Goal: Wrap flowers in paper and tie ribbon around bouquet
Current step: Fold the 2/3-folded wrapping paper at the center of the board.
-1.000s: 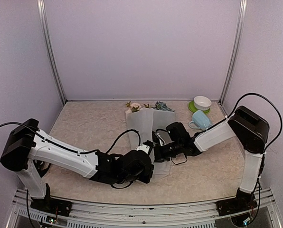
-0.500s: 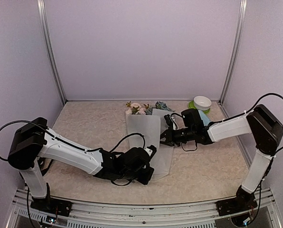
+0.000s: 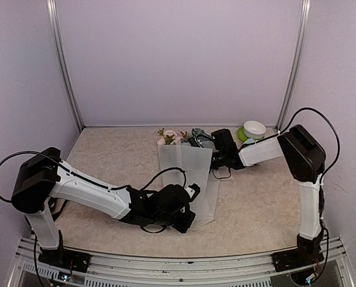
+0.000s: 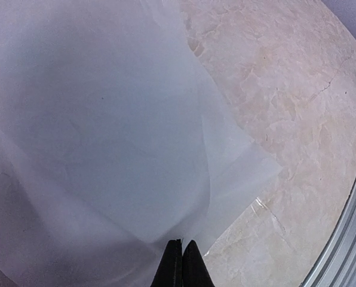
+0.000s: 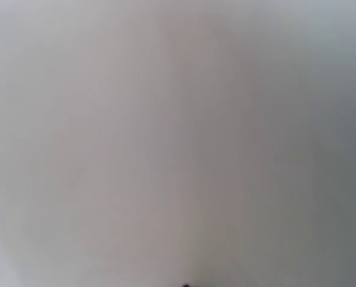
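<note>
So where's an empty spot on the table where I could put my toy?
Two bare patches of table: the far-left one, between the left wall, the paper and the left arm; and the near-right one, between the paper and the right arm. It's crowded at the far right, where the bowl, flowers and the right arm bunch together.

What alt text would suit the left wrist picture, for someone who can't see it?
A frosted white sheet of paper fills most of the view, its folded edge running down to two dark fingers closed together at the bottom centre, apparently pinching it. Beige marbled table shows on the right, with a metal rail in the lower corner.
</note>
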`<control>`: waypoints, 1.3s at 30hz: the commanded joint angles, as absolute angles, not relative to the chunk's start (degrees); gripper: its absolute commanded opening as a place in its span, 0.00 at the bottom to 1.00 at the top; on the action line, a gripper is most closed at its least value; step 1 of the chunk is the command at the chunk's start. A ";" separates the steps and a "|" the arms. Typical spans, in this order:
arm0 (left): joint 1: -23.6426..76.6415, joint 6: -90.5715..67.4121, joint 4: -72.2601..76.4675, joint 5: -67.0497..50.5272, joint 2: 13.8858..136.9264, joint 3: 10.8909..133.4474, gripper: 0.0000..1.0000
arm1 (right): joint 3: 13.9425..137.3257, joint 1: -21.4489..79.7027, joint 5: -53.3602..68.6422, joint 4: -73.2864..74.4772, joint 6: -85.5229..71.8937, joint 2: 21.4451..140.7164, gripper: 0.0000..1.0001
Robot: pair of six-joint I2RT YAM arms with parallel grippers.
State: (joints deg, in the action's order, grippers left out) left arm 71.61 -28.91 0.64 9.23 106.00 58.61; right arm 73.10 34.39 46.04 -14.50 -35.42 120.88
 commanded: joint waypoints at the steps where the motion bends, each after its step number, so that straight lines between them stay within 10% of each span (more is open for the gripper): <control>1: 71.37 -27.00 -1.00 7.51 108.03 60.66 0.00 | 77.86 34.56 45.02 -12.65 -34.98 124.72 0.00; 12: 71.25 -25.68 -3.16 7.40 108.72 62.26 0.00 | 82.40 34.28 37.22 -7.91 -35.34 128.32 0.00; 22: 70.58 -25.12 -3.20 5.64 110.42 62.38 0.00 | 72.65 30.14 31.87 1.70 -29.68 106.28 0.03; 39: 70.26 -24.76 -1.95 3.80 111.43 62.46 0.00 | 48.25 26.61 40.19 -1.63 -32.15 83.17 0.83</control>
State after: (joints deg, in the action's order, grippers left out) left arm 70.41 -25.43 -1.89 5.54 110.21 62.04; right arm 52.23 25.78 34.46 4.51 -29.39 86.30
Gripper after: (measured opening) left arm 0.006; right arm 0.799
